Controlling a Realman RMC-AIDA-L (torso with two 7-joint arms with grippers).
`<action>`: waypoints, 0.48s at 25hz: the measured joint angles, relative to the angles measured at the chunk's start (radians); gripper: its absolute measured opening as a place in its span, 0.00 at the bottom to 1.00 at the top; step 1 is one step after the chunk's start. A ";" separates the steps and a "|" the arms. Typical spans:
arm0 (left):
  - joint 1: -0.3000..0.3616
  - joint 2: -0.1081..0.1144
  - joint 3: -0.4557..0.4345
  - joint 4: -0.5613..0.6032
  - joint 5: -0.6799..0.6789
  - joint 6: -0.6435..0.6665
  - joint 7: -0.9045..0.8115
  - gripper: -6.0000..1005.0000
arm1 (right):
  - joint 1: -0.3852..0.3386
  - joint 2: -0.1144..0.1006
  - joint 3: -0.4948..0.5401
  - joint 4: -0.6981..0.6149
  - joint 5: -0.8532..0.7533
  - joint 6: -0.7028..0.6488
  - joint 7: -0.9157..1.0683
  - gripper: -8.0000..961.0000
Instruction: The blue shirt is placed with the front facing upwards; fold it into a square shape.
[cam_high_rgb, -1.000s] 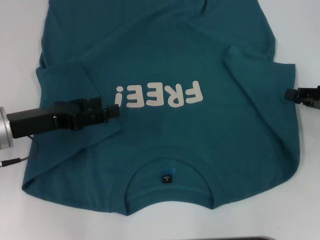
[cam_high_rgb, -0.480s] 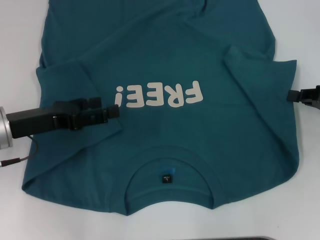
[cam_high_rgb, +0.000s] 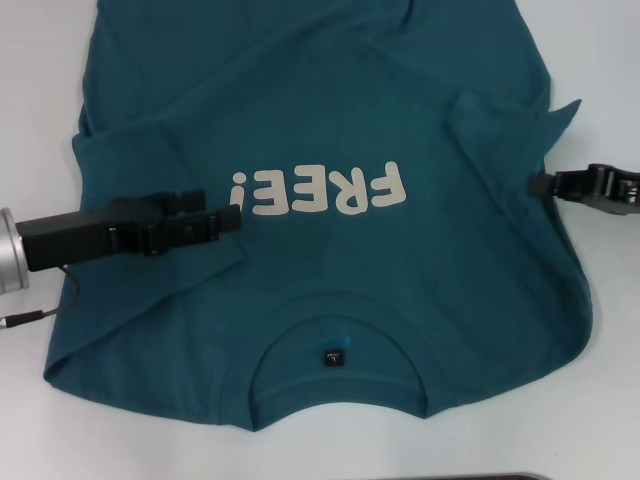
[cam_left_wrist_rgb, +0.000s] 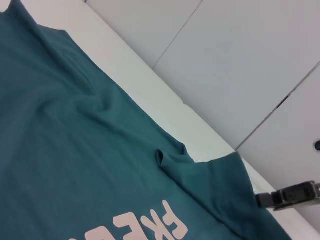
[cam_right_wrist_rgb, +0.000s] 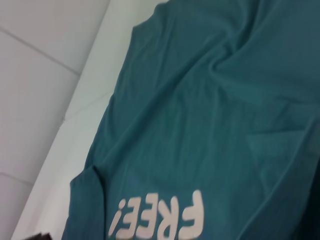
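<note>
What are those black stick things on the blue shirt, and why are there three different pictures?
They are a robot's two arms, each ending in a gripper. One picture looks down from a camera on the robot's head; the other two come from cameras on its wrists. A blue shirt with pale FREE! lettering lies face up on a white table. The left gripper is over the shirt near the exclamation mark, its fingers wide apart. The right gripper is at the shirt's sleeve on the other side, where the cloth is bunched inward. It is pinching the cloth.

Head overhead; wrists low, oblique; all share lettering (cam_high_rgb: 318, 190).
</note>
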 joint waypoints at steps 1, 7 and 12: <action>-0.001 0.000 0.000 0.000 0.000 -0.001 0.000 0.88 | 0.002 0.002 -0.010 -0.002 0.000 0.001 0.000 0.05; -0.001 0.000 0.000 0.000 0.000 -0.004 0.000 0.89 | 0.009 0.002 -0.078 -0.010 -0.002 0.024 0.000 0.08; -0.001 0.000 0.000 0.000 0.000 -0.005 0.000 0.88 | 0.015 -0.006 -0.095 -0.010 -0.002 0.062 0.005 0.10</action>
